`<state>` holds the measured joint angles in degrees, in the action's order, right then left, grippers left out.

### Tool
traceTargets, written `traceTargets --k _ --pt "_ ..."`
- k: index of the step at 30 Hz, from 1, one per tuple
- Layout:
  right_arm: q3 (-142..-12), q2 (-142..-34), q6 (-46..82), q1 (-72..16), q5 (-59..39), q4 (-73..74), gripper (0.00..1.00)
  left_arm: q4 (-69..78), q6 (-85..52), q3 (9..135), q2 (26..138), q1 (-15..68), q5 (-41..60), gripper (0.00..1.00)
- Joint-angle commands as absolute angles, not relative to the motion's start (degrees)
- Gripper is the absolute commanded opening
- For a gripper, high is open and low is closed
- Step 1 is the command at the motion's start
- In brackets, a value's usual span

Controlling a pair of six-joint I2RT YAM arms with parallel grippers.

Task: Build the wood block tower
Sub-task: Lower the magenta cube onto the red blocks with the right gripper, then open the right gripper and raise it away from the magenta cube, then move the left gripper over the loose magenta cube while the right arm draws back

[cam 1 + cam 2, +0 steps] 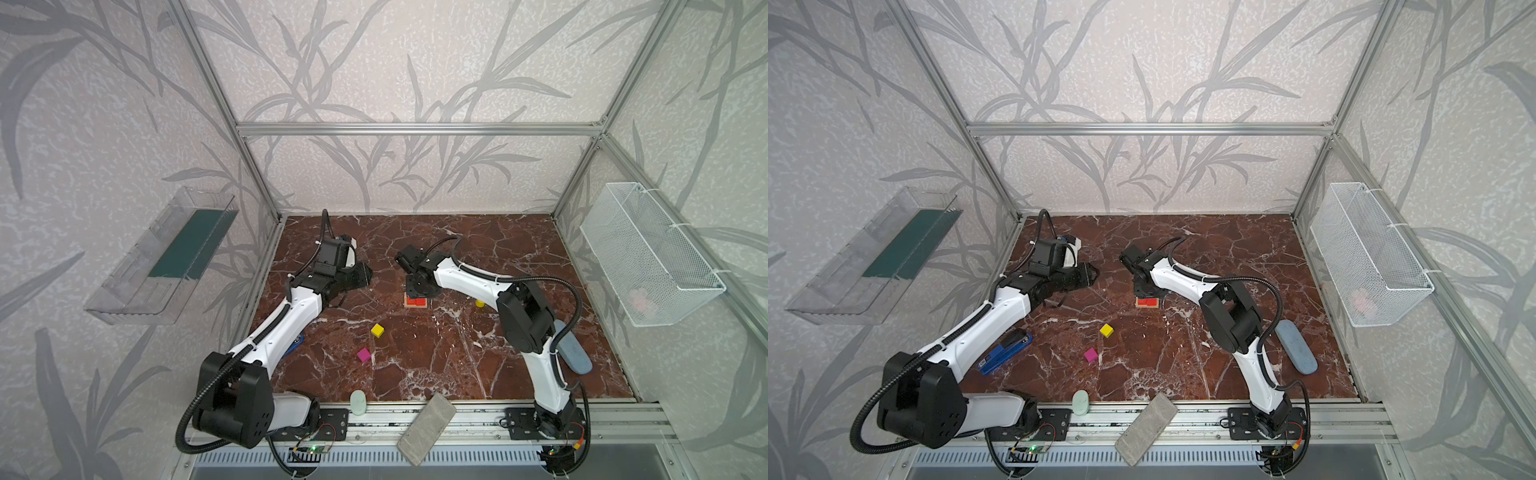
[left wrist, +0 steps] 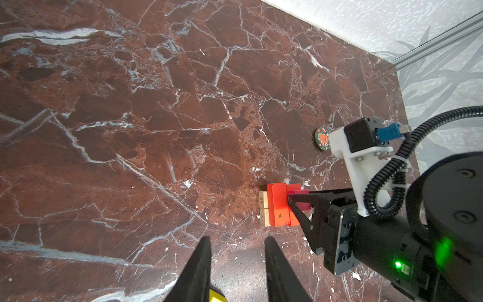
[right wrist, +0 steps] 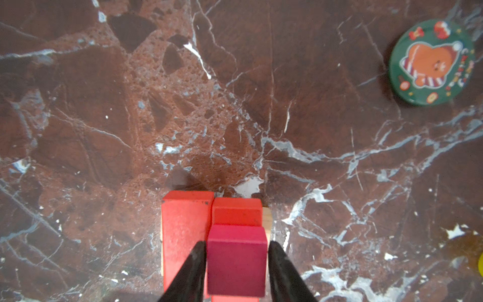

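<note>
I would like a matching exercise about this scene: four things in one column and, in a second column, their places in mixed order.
Things
1. yellow cube
2. yellow cylinder
3. grey brick
4. blue stapler

Places
A. partly under the left arm
B. lying across the front rail
C. on the open table, near a loose magenta cube
D. close beside the right arm

Pairs: 1-C, 2-D, 3-B, 4-A

yellow cylinder (image 1: pixel 480 303) partly hidden, seemingly by right arm (image 1: pixel 461 278)

Soft even light, faint shadows; edges warped; wrist cams blurry.
</note>
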<state>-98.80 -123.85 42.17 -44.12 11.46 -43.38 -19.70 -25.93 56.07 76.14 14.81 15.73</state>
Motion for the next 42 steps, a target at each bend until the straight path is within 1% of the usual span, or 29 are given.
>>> traceTargets --k 1,9,16,22,29,35,40,42 --pt "-98.98 -124.47 42.69 -43.77 11.43 -44.24 0.43 -19.86 -25.58 55.58 74.26 14.41 16.0 0.34" --pt "-99.0 -123.8 42.72 -43.77 11.6 -44.34 0.48 -19.86 -25.49 55.62 74.26 14.33 16.17 0.34" --pt "-98.21 -120.7 42.78 -43.81 12.11 -44.3 0.51 -20.29 -25.29 55.88 74.11 14.24 16.14 0.34" --pt "-94.77 -115.3 42.63 -43.77 12.42 -42.11 0.52 -21.74 -25.31 55.9 72.6 14.24 15.69 0.34" --pt "-88.72 -106.67 41.72 -43.78 12.31 -34.98 0.54 -24.42 -26.71 55.56 71.06 14.4 17.18 0.34" --pt "-84.62 -101.45 38.74 -43.27 10.43 -26.41 0.56 -36.19 -25.58 57.41 69.73 16.0 14.52 0.34" --pt "-80.77 -98.74 37.54 -42.54 5.73 -20.63 0.56 -46.19 -25.9 57.32 65.0 19.88 7.26 0.34" --pt "-78.6 -98.13 37.45 -42.54 5.19 -19.17 0.56 -49.97 -26.78 57.31 63.25 21.64 5.12 0.36"
